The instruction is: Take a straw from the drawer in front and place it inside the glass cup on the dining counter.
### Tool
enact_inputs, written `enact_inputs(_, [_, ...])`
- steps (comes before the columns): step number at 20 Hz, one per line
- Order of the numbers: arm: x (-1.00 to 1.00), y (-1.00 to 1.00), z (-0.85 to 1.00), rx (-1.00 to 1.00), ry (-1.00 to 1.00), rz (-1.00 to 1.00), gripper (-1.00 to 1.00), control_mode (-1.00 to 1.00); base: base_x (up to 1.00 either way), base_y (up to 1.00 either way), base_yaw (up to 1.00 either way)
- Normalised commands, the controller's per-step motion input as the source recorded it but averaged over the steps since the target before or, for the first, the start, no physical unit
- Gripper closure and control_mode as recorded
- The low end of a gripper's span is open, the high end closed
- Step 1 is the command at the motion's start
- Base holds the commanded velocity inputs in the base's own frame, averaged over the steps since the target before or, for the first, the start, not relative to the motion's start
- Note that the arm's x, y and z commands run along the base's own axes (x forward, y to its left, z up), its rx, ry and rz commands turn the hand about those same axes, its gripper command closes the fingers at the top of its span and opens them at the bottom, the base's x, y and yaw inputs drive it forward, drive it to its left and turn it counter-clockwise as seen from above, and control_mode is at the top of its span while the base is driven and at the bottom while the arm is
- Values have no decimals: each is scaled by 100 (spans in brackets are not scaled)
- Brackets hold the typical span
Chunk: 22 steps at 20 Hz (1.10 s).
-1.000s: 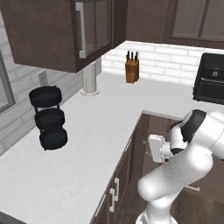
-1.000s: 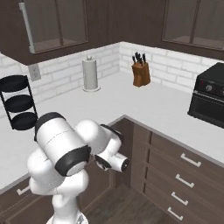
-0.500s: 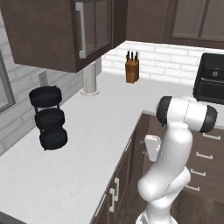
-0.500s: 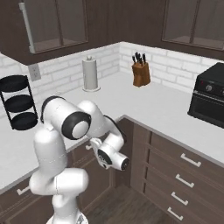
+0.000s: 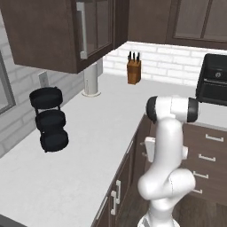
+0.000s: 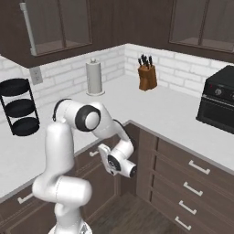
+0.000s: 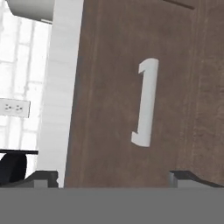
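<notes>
My gripper (image 7: 114, 179) is open, its two dark fingertips (image 7: 41, 177) spread wide and nothing between them. It points squarely at the dark brown drawer (image 7: 109, 65), close to the flat front. The pale metal bar handle (image 7: 145, 103) lies just ahead of the jaws, nearer the right fingertip. In the base views the gripper (image 6: 109, 157) (image 5: 146, 150) hangs low beside the cabinet front under the white wall counter (image 5: 88, 146), and the drawer is shut. The straw, the glass cup and the dining counter are out of view.
On the wall counter stand a black three-tier rack (image 5: 49, 119), a paper towel roll (image 5: 91, 80) and a knife block (image 5: 133, 71). A black oven (image 6: 219, 103) sits at the right. More drawers with bar handles (image 6: 192, 183) line the right cabinet run.
The arm has unfolded, its elbow rising upright above the base. The hand has stayed low near the cabinet front and turned toward it. The jaws have stayed open.
</notes>
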Motion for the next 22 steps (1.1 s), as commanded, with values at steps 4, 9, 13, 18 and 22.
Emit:
enact_inputs(4, [49, 11, -19, 0, 1, 0, -100, -100, 0, 0, 0])
enact_inputs(9, [42, 20, -28, 0, 3, 0, -100, -100, 0, 0, 0])
enact_inputs(13, [31, 20, -30, 0, 6, 0, -100, -100, 0, 0, 0])
enact_inputs(18, [28, 4, -19, 0, 1, -4, -100, -100, 0, 0, 0])
enact_inputs(22, [26, 3, -14, 0, 0, -6, -100, -100, 0, 0, 0])
